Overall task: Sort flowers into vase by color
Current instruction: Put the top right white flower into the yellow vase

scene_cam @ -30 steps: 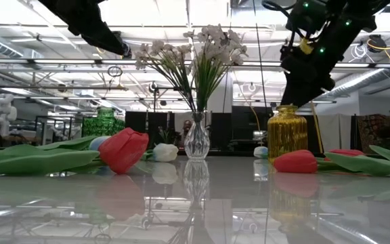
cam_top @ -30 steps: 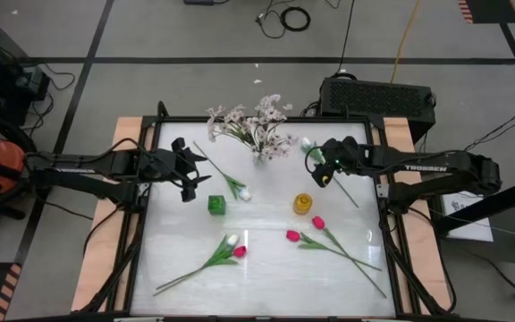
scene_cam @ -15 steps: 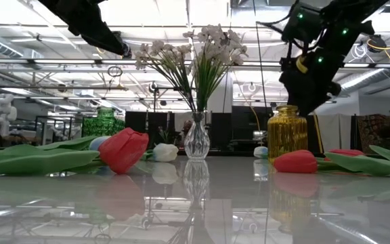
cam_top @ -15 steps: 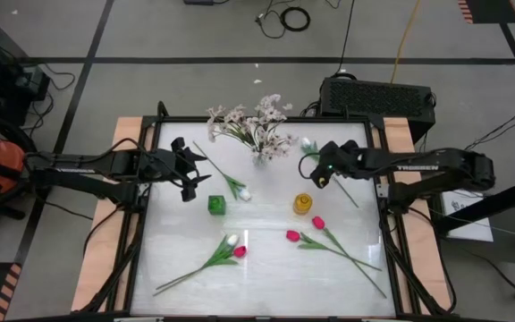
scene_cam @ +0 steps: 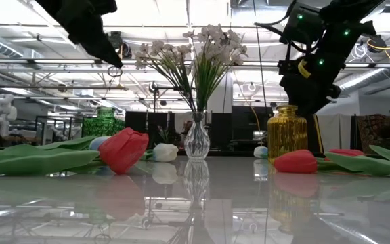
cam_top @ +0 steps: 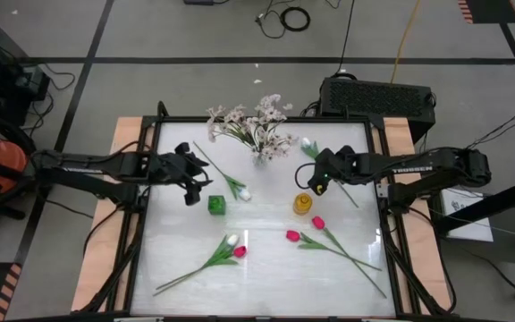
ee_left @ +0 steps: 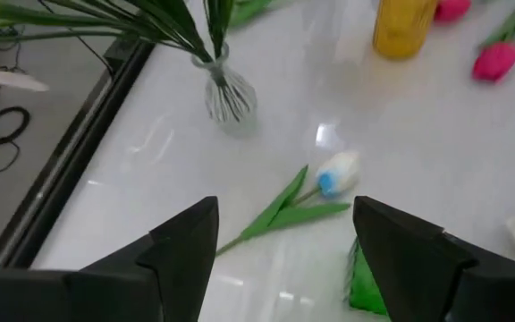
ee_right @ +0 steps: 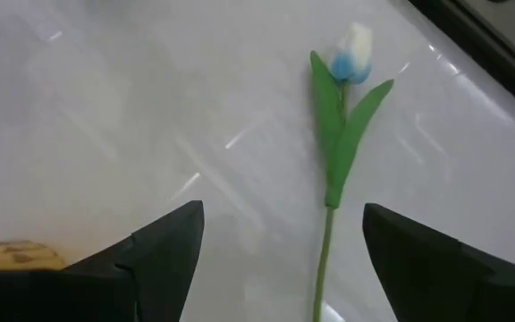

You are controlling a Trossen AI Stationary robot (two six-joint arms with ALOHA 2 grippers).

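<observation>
Pale sprays (cam_top: pixel 250 127) sit in the clear vase (cam_top: pixel 258 156); six tulips lie loose around it, so sorting has barely started. My right gripper (cam_top: pixel 314 182) and left gripper (cam_top: pixel 192 178) flank it, both spread, empty.

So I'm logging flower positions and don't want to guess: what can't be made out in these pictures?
- Low view: the yellow vase is partly covered by a red tulip.
- Right wrist view: the white tulip has its stem cut off by the picture's edge.
- Left wrist view: the green vase is mostly hidden behind the left gripper.
- High view: the clear vase is too small to make out under the spray.
</observation>
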